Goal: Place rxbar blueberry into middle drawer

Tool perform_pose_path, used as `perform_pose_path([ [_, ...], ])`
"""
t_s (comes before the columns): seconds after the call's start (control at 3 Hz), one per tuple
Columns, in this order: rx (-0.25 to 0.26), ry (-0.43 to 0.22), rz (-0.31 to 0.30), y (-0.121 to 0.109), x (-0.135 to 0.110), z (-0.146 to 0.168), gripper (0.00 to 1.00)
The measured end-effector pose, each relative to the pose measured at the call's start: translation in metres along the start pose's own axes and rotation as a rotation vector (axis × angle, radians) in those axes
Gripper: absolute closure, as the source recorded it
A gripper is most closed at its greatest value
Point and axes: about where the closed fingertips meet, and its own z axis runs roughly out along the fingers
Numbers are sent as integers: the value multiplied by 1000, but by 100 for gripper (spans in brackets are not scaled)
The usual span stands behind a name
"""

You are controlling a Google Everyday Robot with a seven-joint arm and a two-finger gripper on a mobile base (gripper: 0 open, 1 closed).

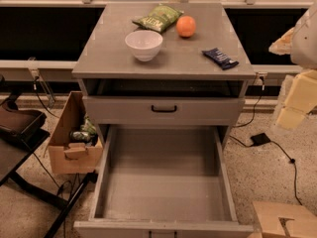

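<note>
The rxbar blueberry (220,58), a dark navy wrapper with white markings, lies flat on the right side of the grey cabinet top (109,53), near its front edge. The middle drawer (163,182) is pulled fully out below, with tall grey walls and a bare floor. Above it is the shallower drawer front with a black bar handle (164,109), which is closed. My gripper (293,105) shows as cream-coloured blocks at the right edge of the view. It is beside the cabinet, to the right of the bar, and touches nothing.
A white bowl (143,44), a green chip bag (158,17) and an orange (186,26) are on the cabinet top. A cardboard box with cans (74,138) stands on the floor at the left. A wooden box (282,219) and a cable with a black adapter (260,139) are at the right.
</note>
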Motion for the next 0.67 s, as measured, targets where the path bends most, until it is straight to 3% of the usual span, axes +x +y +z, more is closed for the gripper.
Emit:
perform_pose_path([
  [0.67,17,-34,30,-4,1,-1,0],
])
